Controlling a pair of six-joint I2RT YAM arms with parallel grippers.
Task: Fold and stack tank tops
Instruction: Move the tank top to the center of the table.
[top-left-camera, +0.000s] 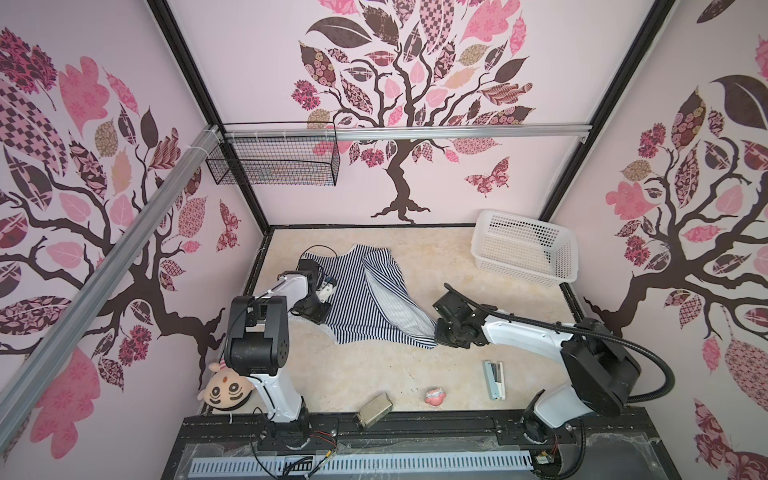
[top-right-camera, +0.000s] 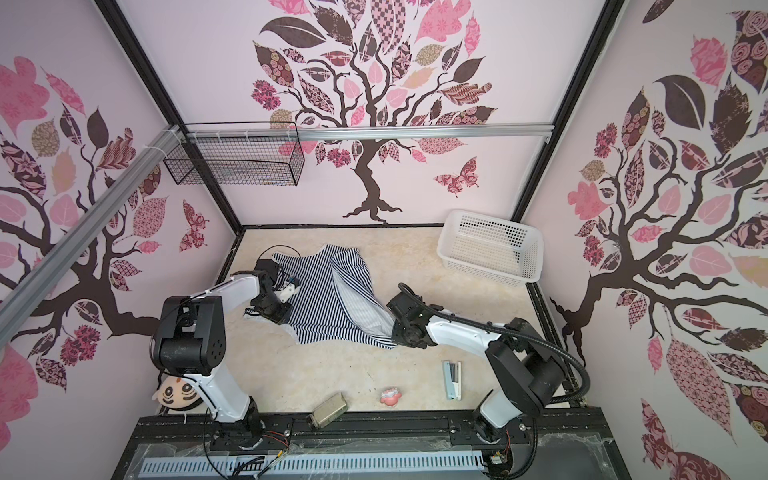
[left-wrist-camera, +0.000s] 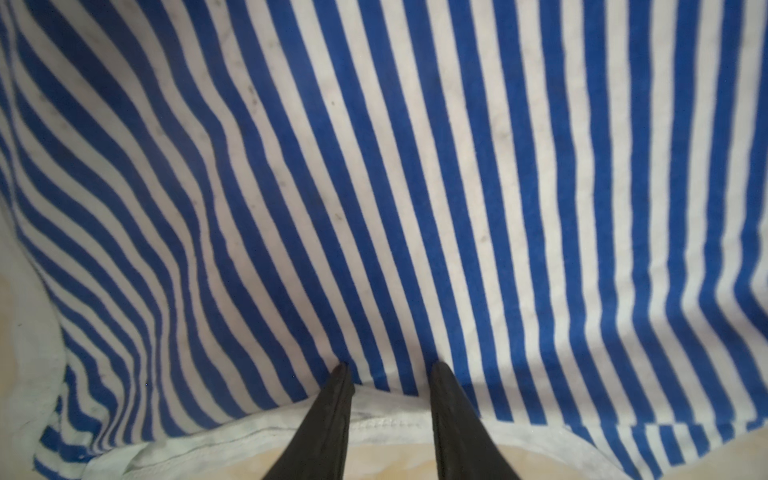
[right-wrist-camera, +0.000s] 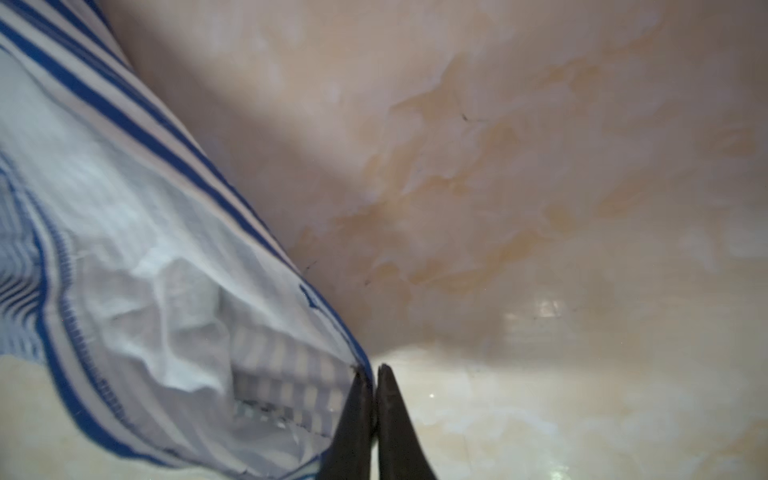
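Cloth: tank top (top-left-camera: 353, 299), a thin striped knit, soft and light; likely to sag, crease and slide rather than keep any shape
Where it lies: spread on the worktop (top-left-camera: 374, 374) between the two arms, with one side turned over so the paler inside (top-left-camera: 399, 307) shows
Where to hold: best at the stitched white trim (left-wrist-camera: 386, 424) and the hem corners, which look thicker and less slippery than the open middle
Left jaws: apart, tips down on the stripes just past the white trim, which runs across the gap; nothing visibly pinched
Right jaws: all but together at the turned-over corner, which rises to their tips and looks pinched there, lifted off the worktop
Risk: so thin a pinch may slip free
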